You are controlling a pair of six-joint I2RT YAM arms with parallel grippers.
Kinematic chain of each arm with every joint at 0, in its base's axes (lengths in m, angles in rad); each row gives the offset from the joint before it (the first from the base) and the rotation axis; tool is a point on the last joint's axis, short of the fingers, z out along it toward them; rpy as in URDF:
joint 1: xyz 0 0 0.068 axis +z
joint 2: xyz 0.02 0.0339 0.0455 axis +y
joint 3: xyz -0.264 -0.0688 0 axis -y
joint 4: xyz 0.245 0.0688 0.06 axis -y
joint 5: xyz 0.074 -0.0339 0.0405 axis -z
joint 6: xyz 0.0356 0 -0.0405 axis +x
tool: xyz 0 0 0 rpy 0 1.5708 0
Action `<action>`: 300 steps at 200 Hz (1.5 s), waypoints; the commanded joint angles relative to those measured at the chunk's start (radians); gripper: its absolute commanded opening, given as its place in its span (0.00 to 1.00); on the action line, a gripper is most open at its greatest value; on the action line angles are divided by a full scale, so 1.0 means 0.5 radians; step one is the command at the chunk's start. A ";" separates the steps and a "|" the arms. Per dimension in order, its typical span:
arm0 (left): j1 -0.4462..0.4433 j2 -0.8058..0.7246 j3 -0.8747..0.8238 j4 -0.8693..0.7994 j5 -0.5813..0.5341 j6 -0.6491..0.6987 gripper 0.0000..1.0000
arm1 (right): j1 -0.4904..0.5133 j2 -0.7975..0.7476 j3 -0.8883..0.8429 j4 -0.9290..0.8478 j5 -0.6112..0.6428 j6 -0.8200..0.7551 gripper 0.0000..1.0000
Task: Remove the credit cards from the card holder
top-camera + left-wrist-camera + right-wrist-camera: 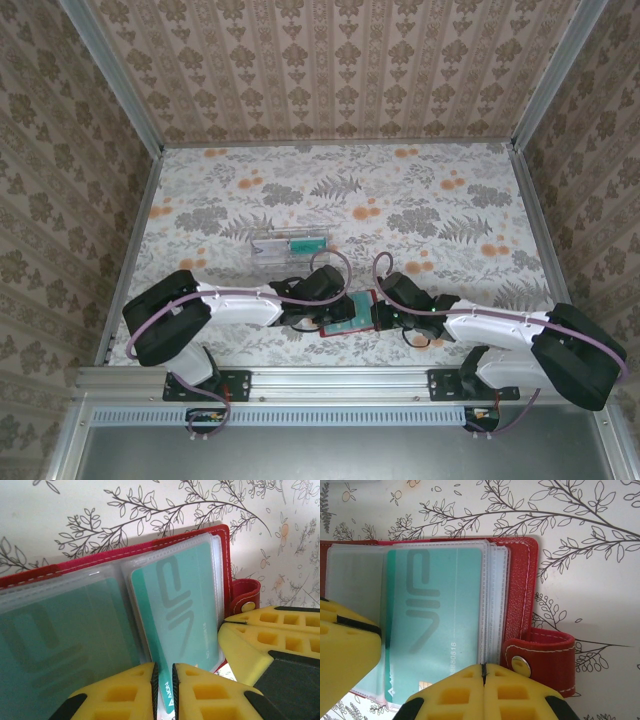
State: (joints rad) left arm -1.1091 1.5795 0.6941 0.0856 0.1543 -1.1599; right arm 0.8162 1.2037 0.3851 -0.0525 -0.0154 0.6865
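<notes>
One green card (306, 241) in tray (266, 247)

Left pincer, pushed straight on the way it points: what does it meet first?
The teal card: its near edge sits between the left pincer's fingertips. Further travel likely pushes it into the red card holder.

Partly legible digits "0818" on teal credit card (435, 625)

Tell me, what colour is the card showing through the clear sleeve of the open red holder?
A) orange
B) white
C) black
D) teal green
D: the card inside the open red card holder is teal green with a grey logo.
</notes>
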 commanded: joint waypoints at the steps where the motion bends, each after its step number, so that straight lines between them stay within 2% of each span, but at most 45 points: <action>1: 0.011 0.061 -0.011 0.036 0.017 -0.033 0.18 | 0.015 0.022 -0.027 -0.022 -0.039 0.027 0.03; 78: 0.005 0.045 0.032 -0.158 -0.029 -0.046 0.18 | 0.016 0.009 -0.025 -0.040 -0.032 0.029 0.03; 154: 0.003 0.090 0.026 0.048 0.030 -0.026 0.18 | 0.018 0.028 -0.028 -0.024 -0.034 0.028 0.03; 201: 0.002 0.069 -0.003 0.110 0.026 -0.033 0.13 | 0.032 0.041 -0.028 0.027 -0.090 0.019 0.03; 211: 0.006 0.062 -0.015 0.113 0.020 -0.038 0.09 | 0.036 0.042 -0.028 0.037 -0.097 0.018 0.03; 300: 0.025 -0.109 -0.154 0.083 -0.022 -0.069 0.00 | 0.035 0.120 0.000 -0.044 0.013 0.051 0.03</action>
State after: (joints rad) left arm -1.1042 1.5730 0.6464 0.1287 0.1535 -1.1835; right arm 0.8230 1.2259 0.3893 -0.0315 -0.0135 0.6926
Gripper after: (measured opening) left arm 0.052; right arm 0.065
